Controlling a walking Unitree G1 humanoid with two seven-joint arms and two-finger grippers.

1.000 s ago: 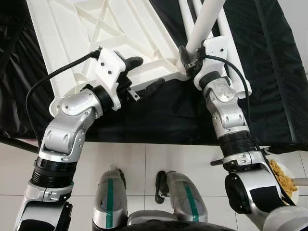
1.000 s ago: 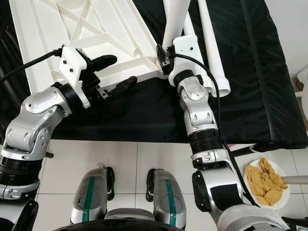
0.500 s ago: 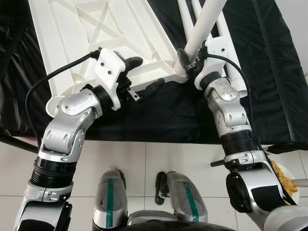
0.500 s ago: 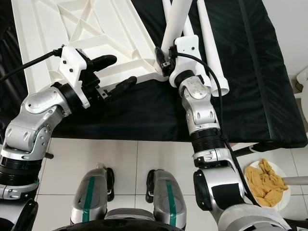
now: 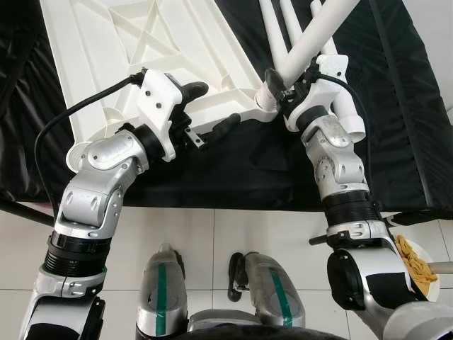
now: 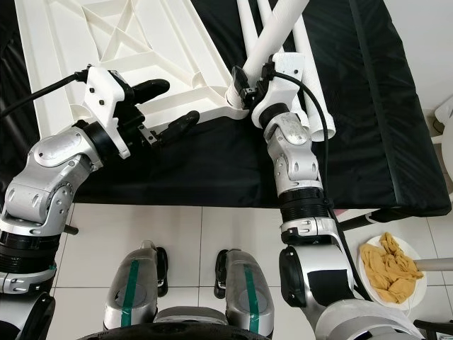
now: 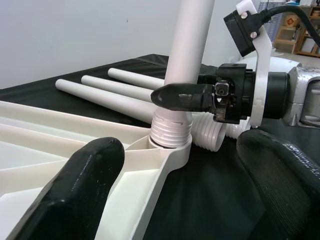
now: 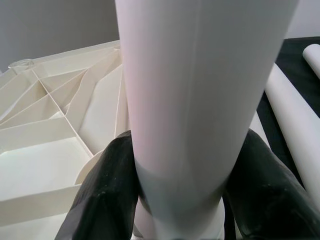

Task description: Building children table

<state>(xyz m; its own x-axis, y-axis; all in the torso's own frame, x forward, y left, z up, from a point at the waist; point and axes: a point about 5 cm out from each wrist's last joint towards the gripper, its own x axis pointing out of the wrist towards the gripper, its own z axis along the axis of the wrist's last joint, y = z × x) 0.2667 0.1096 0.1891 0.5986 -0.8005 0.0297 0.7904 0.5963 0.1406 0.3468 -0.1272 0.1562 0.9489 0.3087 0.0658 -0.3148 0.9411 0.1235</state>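
One white tabletop (image 5: 141, 49) lies upside down on a black cloth (image 5: 233, 166), its ribbed underside facing up; its far end is cut off by the upper edge of the head views. At the left, the left gripper (image 5: 212, 110) is at the near edge of the tabletop with its two black fingers spread apart and grasping nothing — one finger (image 5: 195, 89) lies over the ribs, the other (image 5: 228, 125) is just off the edge over the cloth. In the left wrist view both fingers (image 7: 75, 195) frame the round corner socket (image 7: 170, 145) of the tabletop. In this socket stands one white leg (image 5: 311, 42), tilted, with its threaded end (image 7: 170, 127) in the socket; how deep it is screwed in I cannot tell. The right gripper (image 5: 277, 85) is clenched around this leg just above the socket, and in the right wrist view its two fingers (image 8: 100, 195) press on both sides of the tube (image 8: 200, 100). To the right of the socket three more loose legs (image 7: 115, 90) lie side by side on the cloth, partly hidden behind the right wrist. At the far right, on the tiled floor (image 6: 212, 227), there is one white plate (image 6: 417, 294) with a crumpled yellow cloth.
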